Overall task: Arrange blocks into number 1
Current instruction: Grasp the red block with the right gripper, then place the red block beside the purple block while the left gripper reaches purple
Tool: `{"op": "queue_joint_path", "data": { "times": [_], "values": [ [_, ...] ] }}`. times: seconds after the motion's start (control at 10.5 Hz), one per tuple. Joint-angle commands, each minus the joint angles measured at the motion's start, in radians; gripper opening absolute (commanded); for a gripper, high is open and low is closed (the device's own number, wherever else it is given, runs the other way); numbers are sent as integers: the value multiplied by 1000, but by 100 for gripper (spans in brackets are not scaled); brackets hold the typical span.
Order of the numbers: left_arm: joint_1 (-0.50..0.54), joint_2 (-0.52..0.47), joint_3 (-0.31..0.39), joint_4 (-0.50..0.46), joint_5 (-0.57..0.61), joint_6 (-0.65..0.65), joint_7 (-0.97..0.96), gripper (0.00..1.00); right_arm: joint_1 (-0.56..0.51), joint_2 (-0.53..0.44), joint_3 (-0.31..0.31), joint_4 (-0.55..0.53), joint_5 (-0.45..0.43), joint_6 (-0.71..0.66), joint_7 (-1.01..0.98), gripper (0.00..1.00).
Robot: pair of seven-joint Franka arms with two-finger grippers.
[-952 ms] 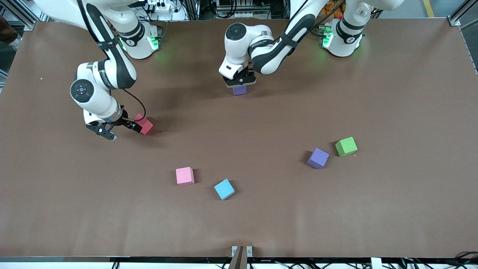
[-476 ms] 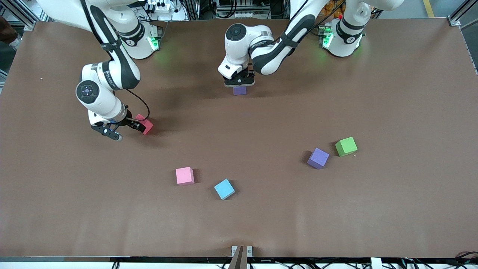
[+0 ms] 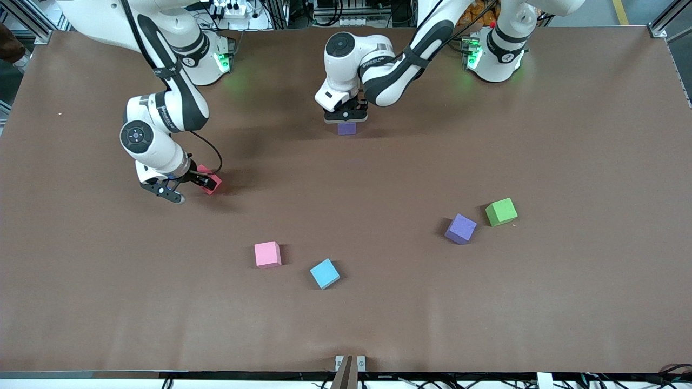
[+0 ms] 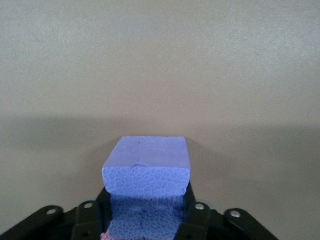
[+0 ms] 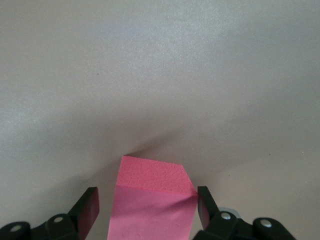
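Note:
Over the middle of the table near the robot bases, my left gripper [image 3: 346, 119] is shut on a purple block [image 3: 346, 128]. That block [image 4: 146, 172] fills the gap between the fingers of the left gripper [image 4: 147, 212]. Toward the right arm's end, my right gripper [image 3: 192, 189] is open and low at the table, around a deep pink block [image 3: 211, 182]. One finger [image 5: 204, 202] touches a corner of the pink block [image 5: 152, 200], while the other stands apart from it. Loose on the table lie a light pink block [image 3: 267, 254], a blue [image 3: 325, 273], a second purple [image 3: 460, 228] and a green [image 3: 501, 211]. Orange and red blocks are out of view.
The brown table [image 3: 567, 302] runs wide around the blocks. The arm bases stand along the edge farthest from the front camera. A small metal bracket [image 3: 350, 363] sits at the nearest edge.
The right arm has swung toward the left arm's end, bringing its open fingers closer around the deep pink block. The left gripper and its purple block have shifted slightly toward the bases.

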Motion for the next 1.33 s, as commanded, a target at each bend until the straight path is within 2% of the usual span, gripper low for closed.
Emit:
{"op": "queue_joint_path", "data": {
  "times": [0.0, 0.29, 0.38, 0.57, 0.86, 1.24],
  "values": [
    [-10, -3, 1, 6, 19, -7, -52, 100, 4, 2, -2, -21, 23, 36, -29, 76],
    [8, -81, 0, 47, 14, -179, -55, 100, 5, 5, -1, -26, 23, 56, -27, 42],
    [21, -112, 1, 47, 11, -208, -55, 100, 7, 3, -1, -26, 23, 56, -27, 39],
    [95, -176, 7, 47, 11, -245, -46, 100, 37, -30, 1, -15, 23, 46, -26, 40],
    [270, -261, 19, 45, 9, -320, 4, 100, 230, -58, 4, 66, 23, 43, 14, 41],
    [432, -269, 183, 84, 2, -314, 370, 100, 506, 12, 2, 195, 18, 25, 172, 41]
  ]
}}
